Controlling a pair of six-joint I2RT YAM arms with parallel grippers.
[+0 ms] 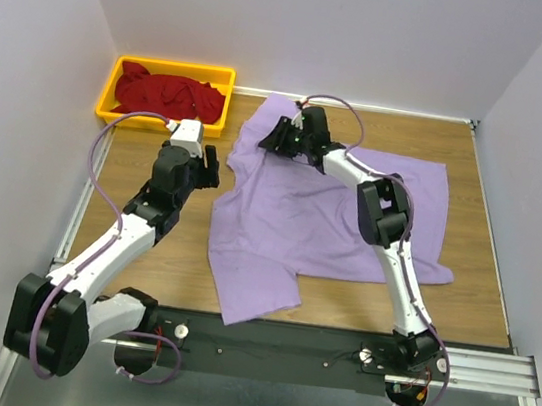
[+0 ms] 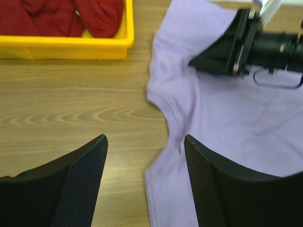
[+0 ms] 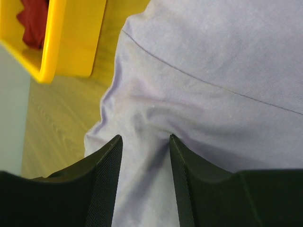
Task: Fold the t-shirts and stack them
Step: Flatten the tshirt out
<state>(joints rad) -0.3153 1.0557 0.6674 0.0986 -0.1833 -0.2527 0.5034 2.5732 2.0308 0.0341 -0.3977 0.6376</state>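
The purple shirt [image 1: 288, 226] is spread open on the bench [image 1: 172, 260], rumpled along its edges. The right end effector [image 3: 144, 139] is set down on the shirt's far-left corner, so that nearly all of the cloth is found behind it and to its right. Its jaws are held about half apart, and a raised ridge of purple cloth is seen running between its fingers [image 3: 104, 179], with creases drawn in toward the gap. Nothing is seen lifted off the bench.

The left end effector [image 2: 144, 142] is held above the bench with its jaws spread wide, and nothing is gripped. Bare wood is seen under its left finger, while the curved edge of the purple shirt is seen below the gap and under its right finger. The right end effector is seen ahead of it and to its right.

The red shirt [image 1: 165, 95] is left crumpled inside the bin [image 1: 174, 67], which is placed ahead and to the left of the left end effector, apart from the purple shirt.
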